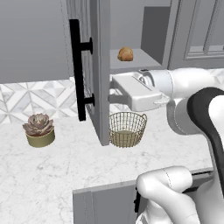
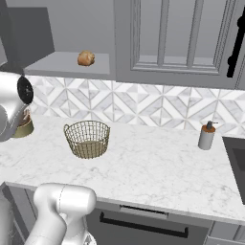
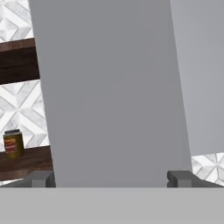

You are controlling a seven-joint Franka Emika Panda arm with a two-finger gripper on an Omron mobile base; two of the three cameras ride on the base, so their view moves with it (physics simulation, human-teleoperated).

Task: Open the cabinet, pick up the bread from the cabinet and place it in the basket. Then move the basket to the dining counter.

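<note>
The little jar (image 3: 13,143) on the shelf has a label, but the words are too blurry to read.

Above the polished marble worktop (image 2: 158,167), the wire-mesh basket (image 2: 87,139) looks metallic, and the cabinet door (image 1: 99,74) matt grey.

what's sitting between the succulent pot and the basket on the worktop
The open cabinet door's edge hangs between the succulent pot and the basket in the left base view; the marble below is bare.
</note>
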